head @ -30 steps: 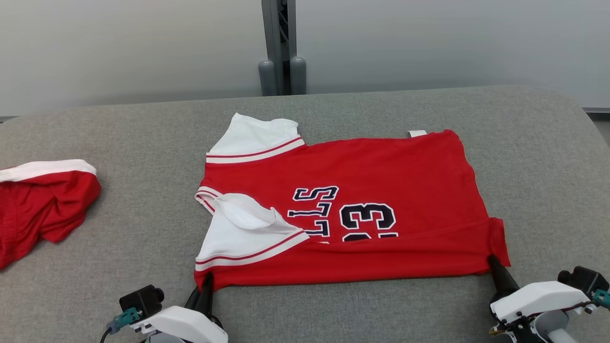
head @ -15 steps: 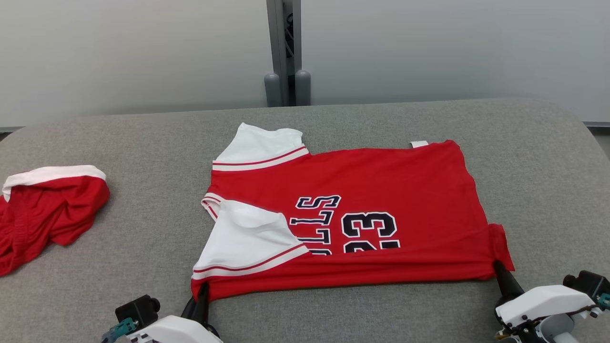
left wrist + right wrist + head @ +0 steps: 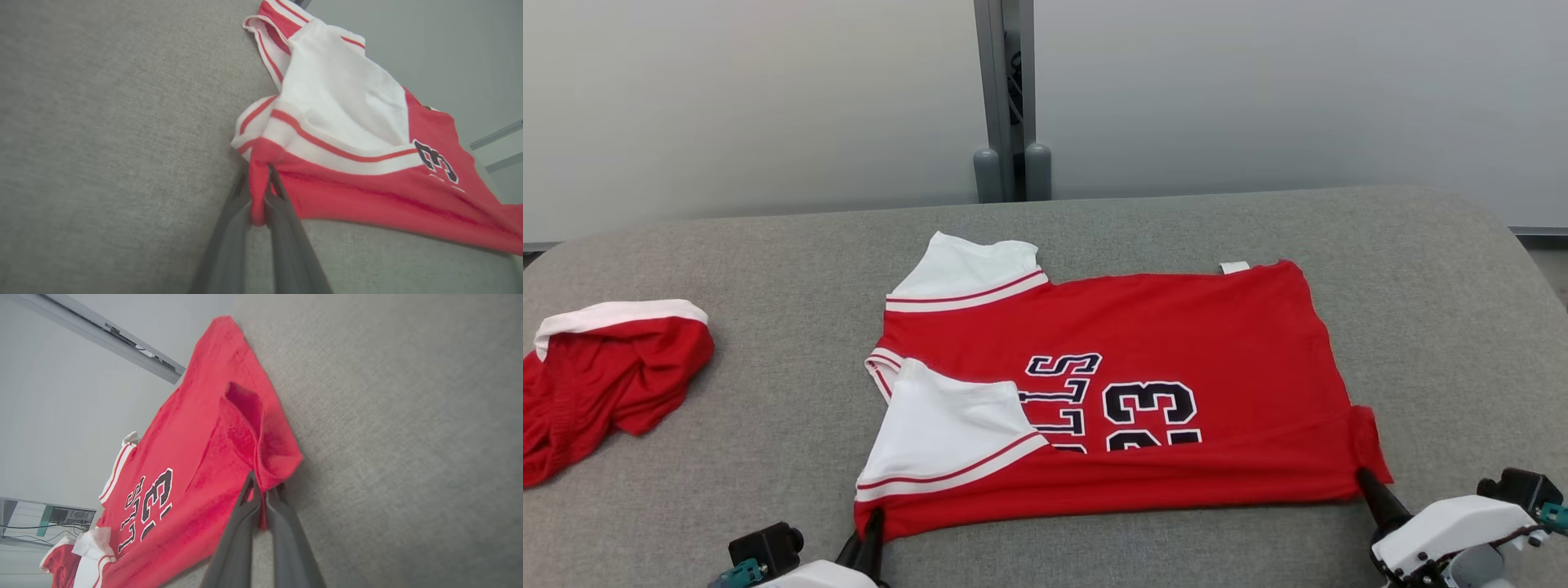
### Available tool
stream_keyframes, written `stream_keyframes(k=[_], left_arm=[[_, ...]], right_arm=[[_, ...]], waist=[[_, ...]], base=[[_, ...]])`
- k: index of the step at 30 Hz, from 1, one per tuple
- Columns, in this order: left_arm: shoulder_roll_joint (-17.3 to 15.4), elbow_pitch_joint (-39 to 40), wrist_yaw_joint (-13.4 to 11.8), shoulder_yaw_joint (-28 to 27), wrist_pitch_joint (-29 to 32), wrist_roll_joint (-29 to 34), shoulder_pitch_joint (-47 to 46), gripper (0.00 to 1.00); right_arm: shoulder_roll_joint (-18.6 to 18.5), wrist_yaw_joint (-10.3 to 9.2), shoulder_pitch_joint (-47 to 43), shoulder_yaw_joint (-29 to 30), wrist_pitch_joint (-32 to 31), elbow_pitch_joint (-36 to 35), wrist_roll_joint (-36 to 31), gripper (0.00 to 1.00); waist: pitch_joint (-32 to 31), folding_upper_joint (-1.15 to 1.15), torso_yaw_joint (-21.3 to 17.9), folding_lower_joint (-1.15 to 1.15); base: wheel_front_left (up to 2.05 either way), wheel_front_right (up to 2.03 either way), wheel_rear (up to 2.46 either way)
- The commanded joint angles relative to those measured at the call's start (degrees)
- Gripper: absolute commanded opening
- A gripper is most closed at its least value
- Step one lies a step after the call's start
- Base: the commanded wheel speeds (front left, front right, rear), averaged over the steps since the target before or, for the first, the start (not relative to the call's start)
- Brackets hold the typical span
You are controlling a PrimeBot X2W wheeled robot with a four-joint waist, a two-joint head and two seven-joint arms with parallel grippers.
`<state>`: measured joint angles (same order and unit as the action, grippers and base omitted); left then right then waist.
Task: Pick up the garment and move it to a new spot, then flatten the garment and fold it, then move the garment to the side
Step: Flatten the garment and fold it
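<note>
The garment [image 3: 1176, 351] is a red jersey with white sleeves and dark lettering, lying on the grey padded surface with its near strip folded over. My left gripper [image 3: 876, 518] is shut on the jersey's near left corner, below the white sleeve [image 3: 952, 429]. The left wrist view shows red cloth [image 3: 258, 192] pinched between the dark fingers [image 3: 282, 228]. My right gripper [image 3: 1364, 480] is shut on the near right corner, and the right wrist view shows that corner [image 3: 269, 465] clamped between its fingers [image 3: 239, 535].
A second red garment with a white band [image 3: 605, 376] lies crumpled at the left edge of the grey surface [image 3: 1437, 327]. A grey post [image 3: 1005, 98] stands behind the far edge, against a pale wall.
The head camera has tilted, so the whole scene sits lower in the picture. Both grippers keep hold of the near corners; the white sleeve by the left gripper now lies flatter.
</note>
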<state>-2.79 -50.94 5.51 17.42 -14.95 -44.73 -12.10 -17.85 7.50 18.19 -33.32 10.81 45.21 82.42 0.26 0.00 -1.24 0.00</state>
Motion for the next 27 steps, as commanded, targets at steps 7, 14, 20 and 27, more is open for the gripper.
stream_keyframes(k=[7,14,20,27], left_arm=[[-3.9,-0.2,1.4,3.9,6.4,1.7,1.2,0.0],[-9.9,7.7,2.0,9.0,18.1,0.7,3.9,0.0],[-17.1,20.3,2.0,13.1,29.3,-1.5,7.4,0.0],[-23.1,32.7,0.0,12.9,37.3,-4.0,12.3,0.0]], right_arm=[[-2.4,0.0,1.2,-3.0,-11.2,3.1,1.2,0.0],[-4.8,0.01,2.4,-4.1,-22.8,2.5,3.3,0.0],[-7.0,0.01,3.1,-4.3,-32.1,4.0,5.6,0.0],[-7.8,0.01,3.4,-3.9,-38.8,5.2,8.0,0.0]], waist=[[-1.9,0.0,-0.9,0.0],[-3.4,0.0,-1.1,0.0],[-4.1,0.0,-0.8,0.0],[-4.5,0.0,-0.8,0.0]], base=[[0.0,0.0,0.0],[0.0,0.0,0.0],[0.0,0.0,0.0],[0.0,0.0,0.0]])
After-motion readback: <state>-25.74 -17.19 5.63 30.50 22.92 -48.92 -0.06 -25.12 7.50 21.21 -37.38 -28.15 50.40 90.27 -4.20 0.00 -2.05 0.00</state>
